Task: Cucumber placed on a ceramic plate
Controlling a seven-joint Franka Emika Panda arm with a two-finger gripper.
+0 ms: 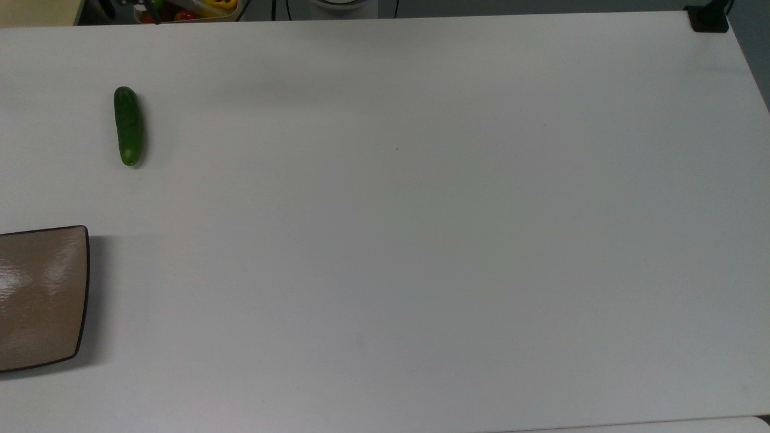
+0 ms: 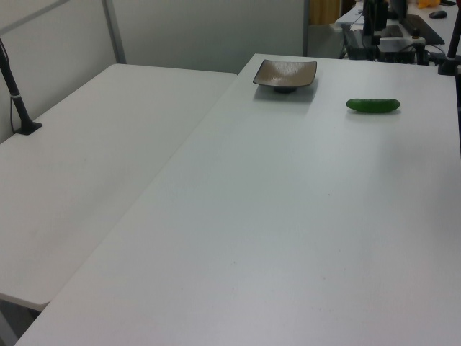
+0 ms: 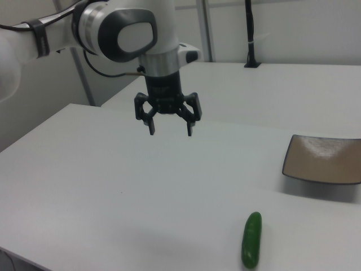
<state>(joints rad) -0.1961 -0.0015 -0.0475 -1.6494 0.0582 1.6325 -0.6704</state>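
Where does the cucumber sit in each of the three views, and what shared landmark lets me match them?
Top view: the cucumber lies on the white table in the top view's upper left, lengthwise up-down.
Left view: the cucumber lies at upper right, lengthwise across.
Right view: the cucumber lies near the bottom edge, right of centre.
Shared landmark: the ceramic plate, apart from it in every view.

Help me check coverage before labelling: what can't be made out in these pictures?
- Ceramic plate: the top view's left edge cuts off most of it.
- Cucumber: its underside, hidden against the table in the right view.
- Gripper: its height above the table can't be judged.
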